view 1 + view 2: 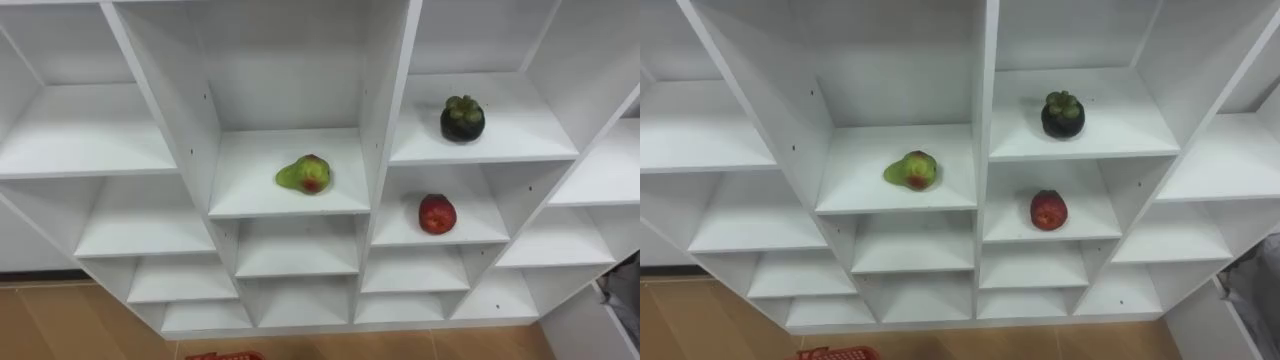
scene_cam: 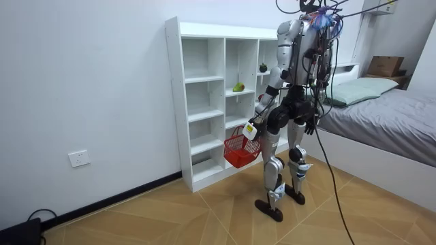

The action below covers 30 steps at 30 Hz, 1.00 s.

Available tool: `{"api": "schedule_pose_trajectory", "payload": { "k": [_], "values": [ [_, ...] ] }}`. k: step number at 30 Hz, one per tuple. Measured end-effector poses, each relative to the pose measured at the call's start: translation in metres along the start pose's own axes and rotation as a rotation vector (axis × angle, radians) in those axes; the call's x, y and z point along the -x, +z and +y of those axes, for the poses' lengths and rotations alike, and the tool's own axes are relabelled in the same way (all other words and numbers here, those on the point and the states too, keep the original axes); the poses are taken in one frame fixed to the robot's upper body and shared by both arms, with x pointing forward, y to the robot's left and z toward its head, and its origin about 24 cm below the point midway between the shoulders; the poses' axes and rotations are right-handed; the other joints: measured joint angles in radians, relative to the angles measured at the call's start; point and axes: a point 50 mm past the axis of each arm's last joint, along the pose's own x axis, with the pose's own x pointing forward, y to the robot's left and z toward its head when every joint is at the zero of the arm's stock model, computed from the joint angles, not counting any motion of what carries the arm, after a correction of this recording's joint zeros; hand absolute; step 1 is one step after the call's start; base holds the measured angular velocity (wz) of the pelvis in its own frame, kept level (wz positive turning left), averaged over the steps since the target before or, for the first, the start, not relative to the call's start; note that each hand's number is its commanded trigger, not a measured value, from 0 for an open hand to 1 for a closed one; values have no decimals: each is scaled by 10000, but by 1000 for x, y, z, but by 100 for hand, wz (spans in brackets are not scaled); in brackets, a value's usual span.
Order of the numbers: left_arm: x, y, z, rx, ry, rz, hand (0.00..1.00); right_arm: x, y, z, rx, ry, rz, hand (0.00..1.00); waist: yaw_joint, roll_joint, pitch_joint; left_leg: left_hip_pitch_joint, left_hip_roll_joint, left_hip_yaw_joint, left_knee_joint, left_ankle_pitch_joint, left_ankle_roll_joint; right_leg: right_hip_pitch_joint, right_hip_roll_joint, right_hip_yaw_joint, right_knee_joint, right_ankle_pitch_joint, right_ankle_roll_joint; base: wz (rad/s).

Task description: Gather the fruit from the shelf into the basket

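Observation:
Three fruits lie in the white closet point(image 1: 385, 120). A green and red pear-like fruit point(image 1: 305, 174) sits in the middle column. In the column to its right, a dark mangosteen point(image 1: 462, 118) rests one shelf above a red apple point(image 1: 437, 213). In the room view I stand close in front of the closet point(image 2: 204, 102), facing it. My left hand point(image 2: 251, 129) hangs low, shut on the handle of a red basket point(image 2: 238, 150). The basket's rim point(image 1: 225, 355) peeks in at the bottom edge of the left eye view. My right hand point(image 2: 308, 125) hangs by my hip.
The closet's other compartments hold nothing. A wooden floor point(image 2: 204, 218) runs along its foot. A bed point(image 2: 381, 129) stands behind me at the room view's right, and its white end panel point(image 1: 590, 325) shows at the lower right.

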Motion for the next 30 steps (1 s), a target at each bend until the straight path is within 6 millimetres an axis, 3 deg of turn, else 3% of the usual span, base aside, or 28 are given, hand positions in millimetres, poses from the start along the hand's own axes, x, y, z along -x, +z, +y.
{"api": "schedule_pose_trajectory", "payload": {
  "k": [30],
  "values": [
    [0,0,0,-26,273,-14,100,-1,10,1,724,-333,-306,0,-3,-29,-4,-27,-2,-20,26,2,1,-3,-8,-51,8,-5,5,0]
  ]
}}
